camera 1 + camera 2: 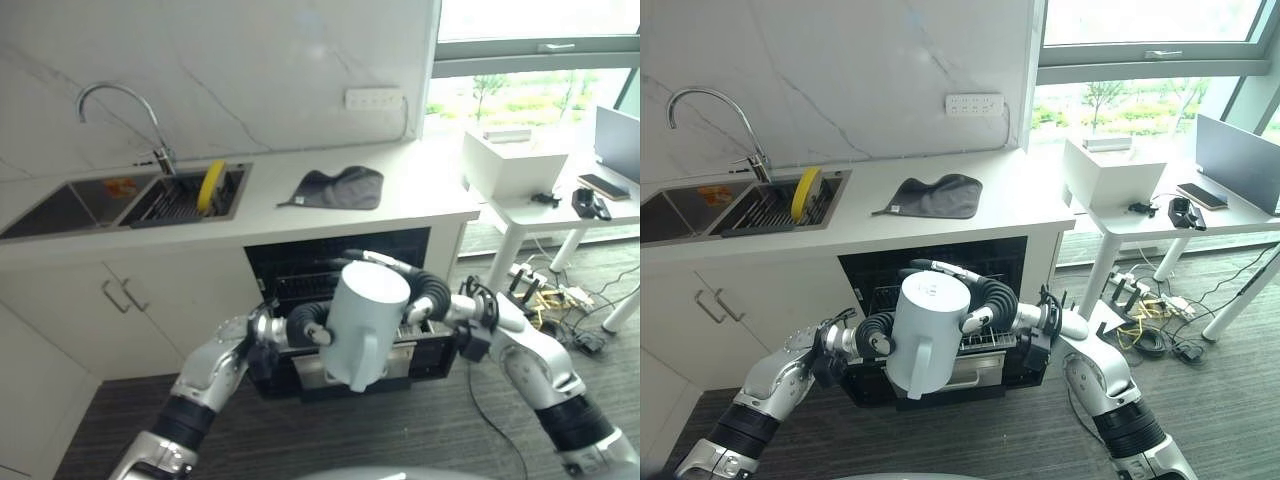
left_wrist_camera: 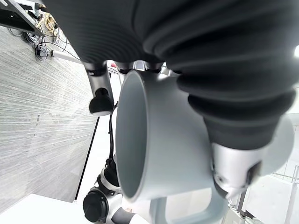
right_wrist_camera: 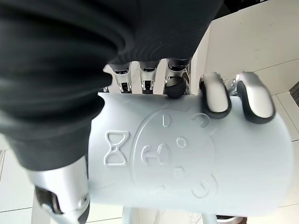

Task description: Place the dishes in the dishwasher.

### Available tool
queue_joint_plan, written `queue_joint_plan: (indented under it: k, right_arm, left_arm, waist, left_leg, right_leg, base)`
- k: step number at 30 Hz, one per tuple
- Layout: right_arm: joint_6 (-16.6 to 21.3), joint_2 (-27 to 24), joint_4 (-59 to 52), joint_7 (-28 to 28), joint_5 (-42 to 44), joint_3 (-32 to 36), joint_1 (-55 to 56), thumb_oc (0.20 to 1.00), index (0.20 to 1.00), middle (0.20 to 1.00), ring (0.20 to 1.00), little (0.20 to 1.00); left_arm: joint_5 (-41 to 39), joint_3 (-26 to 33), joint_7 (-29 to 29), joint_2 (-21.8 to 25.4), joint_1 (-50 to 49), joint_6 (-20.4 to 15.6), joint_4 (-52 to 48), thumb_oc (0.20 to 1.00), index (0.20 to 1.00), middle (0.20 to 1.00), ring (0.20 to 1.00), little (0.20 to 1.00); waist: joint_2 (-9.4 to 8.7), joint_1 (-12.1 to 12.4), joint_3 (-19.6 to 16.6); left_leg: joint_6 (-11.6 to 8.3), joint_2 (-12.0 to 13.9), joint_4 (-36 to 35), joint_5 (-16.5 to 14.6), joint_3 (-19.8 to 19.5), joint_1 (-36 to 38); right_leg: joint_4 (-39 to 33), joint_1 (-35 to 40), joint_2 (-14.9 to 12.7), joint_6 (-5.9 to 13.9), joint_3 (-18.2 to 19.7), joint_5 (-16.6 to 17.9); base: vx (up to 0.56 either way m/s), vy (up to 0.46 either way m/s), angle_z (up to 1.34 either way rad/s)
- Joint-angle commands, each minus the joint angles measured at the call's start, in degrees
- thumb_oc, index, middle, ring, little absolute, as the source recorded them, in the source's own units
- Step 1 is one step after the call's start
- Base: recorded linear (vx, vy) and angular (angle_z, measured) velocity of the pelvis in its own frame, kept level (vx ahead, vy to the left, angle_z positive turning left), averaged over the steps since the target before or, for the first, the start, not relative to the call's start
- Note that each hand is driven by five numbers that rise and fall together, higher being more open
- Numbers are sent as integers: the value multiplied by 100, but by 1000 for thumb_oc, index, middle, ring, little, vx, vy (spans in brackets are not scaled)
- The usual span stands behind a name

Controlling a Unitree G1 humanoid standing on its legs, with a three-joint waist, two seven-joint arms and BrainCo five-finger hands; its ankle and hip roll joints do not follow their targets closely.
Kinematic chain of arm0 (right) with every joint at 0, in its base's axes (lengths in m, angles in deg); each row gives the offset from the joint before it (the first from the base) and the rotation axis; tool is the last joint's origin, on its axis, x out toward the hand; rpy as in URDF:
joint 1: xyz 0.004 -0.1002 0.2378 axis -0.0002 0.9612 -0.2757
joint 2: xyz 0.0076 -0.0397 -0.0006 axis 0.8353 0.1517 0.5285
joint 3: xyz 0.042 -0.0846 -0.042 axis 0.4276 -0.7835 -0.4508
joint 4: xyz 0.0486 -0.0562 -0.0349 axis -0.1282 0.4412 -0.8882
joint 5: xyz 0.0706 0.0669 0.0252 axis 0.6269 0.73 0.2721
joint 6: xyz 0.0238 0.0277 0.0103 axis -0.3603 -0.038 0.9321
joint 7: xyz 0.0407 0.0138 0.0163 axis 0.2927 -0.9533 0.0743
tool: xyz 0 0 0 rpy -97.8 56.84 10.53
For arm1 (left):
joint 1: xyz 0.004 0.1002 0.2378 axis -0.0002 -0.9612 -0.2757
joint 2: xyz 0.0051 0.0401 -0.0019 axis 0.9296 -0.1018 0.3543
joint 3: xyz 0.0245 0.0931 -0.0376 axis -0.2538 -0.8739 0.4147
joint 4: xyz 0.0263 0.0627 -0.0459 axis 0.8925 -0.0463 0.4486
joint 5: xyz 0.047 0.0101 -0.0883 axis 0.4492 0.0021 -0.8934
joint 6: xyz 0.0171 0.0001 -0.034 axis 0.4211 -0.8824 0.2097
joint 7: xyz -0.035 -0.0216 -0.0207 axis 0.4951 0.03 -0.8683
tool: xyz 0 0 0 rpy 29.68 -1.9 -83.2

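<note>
Pale grey mug [image 1: 365,322] held upside down, mouth facing down, in mid-air between both hands, right in front of the open dishwasher [image 1: 340,262] and above its pulled-out rack [image 1: 420,345]. Left hand [image 1: 305,325] has its fingers curled round the mug's side from the robot's left; right hand [image 1: 425,295] is open beside the mug, fingers stretched out behind it. Only the left gripping the mug.

Risks, as a judgement: only one hand gripping a smooth round body, so if it lets go too soon the mug could swing or slip and drop onto the rack or the floor. The hands and mug also hide the rack from the head view, so it may land off a slot or tip. The handle [image 1: 357,362] hangs low and could snag the rack wires.

Look: plain matte light grey, cylindrical, big loop handle, raised cartoon face with a bow on the side [image 3: 163,154], inside looks clean. Likely hard plastic or ceramic.

Further out: yellow plate [image 1: 209,186] stands in the sink [image 1: 60,205] rack, dark cloth [image 1: 340,187] on the tabletop [image 1: 420,195].
</note>
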Motion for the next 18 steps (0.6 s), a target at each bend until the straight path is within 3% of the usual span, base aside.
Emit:
queue_joint_plan:
  k: [1, 10, 18]
  right_arm:
    - [119, 230, -512, -259, 17, -111, -650, 1000, 1000, 1000, 1000, 1000]
    - [-25, 34, -741, -679, -142, -247, -718, 1000, 1000, 1000, 1000, 1000]
    - [16, -10, -802, -677, -197, -248, -734, 1000, 1000, 1000, 1000, 1000]
  left_arm:
    - [-49, 197, -11, 194, 534, -217, 5, 200, 200, 200, 200, 200]
    - [-89, 207, 33, 231, 522, -164, 53, 200, 200, 200, 200, 200]
    - [-124, 231, 10, 206, 486, -117, 27, 200, 200, 200, 200, 200]
  waist:
    - [-75, 92, 303]
    - [-126, 110, 303]
    - [-149, 120, 297]
  left_leg:
    - [-114, 148, 48, -741, 544, 499]
    - [-120, 146, 48, -738, 536, 503]
    - [-112, 138, 48, -738, 535, 501]
  right_leg:
    - [26, -136, -148, 106, -26, -278]
    - [26, -127, -134, 102, -3, -282]
    - [26, -129, -125, 96, 11, -282]
  base:
    - [0, 0, 0]
    - [0, 0, 0]
    - [0, 0, 0]
